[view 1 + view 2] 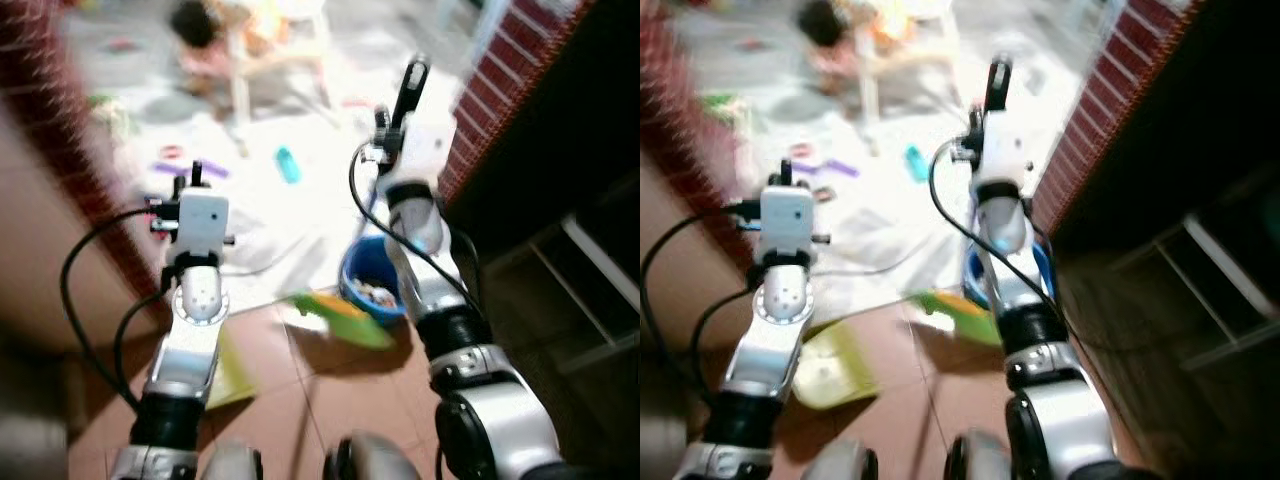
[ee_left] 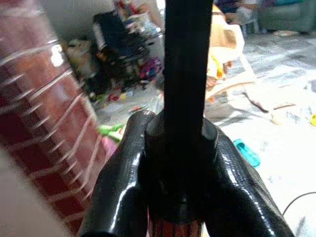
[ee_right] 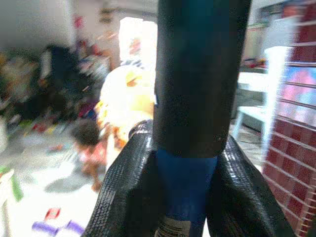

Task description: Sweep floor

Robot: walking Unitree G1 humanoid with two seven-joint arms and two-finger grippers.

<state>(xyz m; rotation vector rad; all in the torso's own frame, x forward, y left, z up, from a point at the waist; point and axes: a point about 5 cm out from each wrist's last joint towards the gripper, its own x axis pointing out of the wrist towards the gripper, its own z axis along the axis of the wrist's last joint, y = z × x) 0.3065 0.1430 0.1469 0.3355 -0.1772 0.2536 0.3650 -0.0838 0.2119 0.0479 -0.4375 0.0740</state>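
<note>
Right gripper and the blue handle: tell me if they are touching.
Touching. In the right wrist view, the right gripper has both black fingers pressed against the blue handle between them.

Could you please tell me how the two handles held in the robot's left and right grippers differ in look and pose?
The handle in the left gripper is a black pole, reddish at its base; the handle in the right gripper is a blue pole capped by a dark sleeve. In the head views, the right gripper is raised higher and further forward than the left. Both grippers are shut around an upright pole.
</note>
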